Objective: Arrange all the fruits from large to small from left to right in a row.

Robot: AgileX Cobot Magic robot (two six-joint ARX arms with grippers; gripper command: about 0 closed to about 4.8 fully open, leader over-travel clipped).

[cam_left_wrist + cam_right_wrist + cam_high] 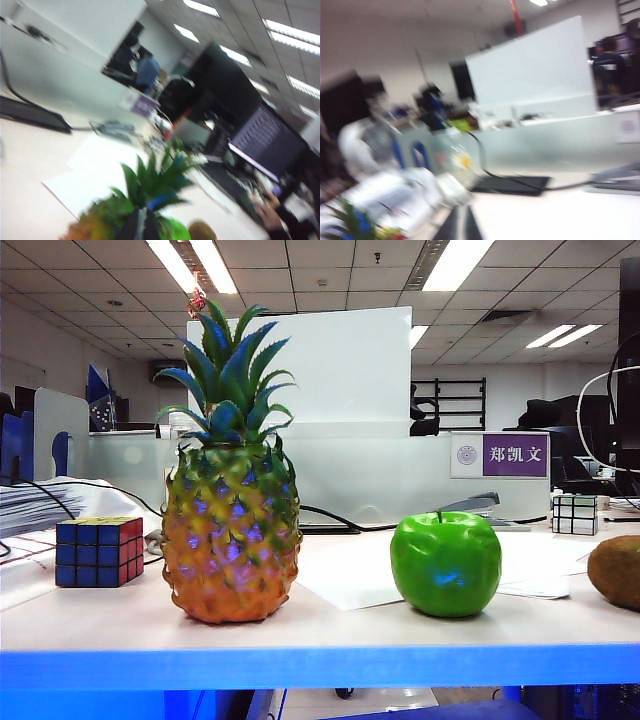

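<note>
Showing no gripper at all, the exterior view has the pineapple [231, 530], apple [446, 564] and edge-cropped kiwi [616, 571] in a row on the table [330, 625], beside a puzzle cube [98, 551] and a purple sign [499, 455] reading 郑凯文. Left wrist view is blurred: the left gripper [142, 226], aperture unreadable, sits just before the pineapple crown, apple and kiwi just beyond. Right wrist view, also smeared, shows the right gripper [460, 223] pinched closed on nothing, pineapple crown off to its side.

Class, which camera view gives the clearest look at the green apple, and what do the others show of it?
The exterior view: the green apple stands whole and sharp on the table, between pineapple and kiwi. The left wrist view catches only a blurred green sliver at the frame edge. The right wrist view does not show it.
</note>
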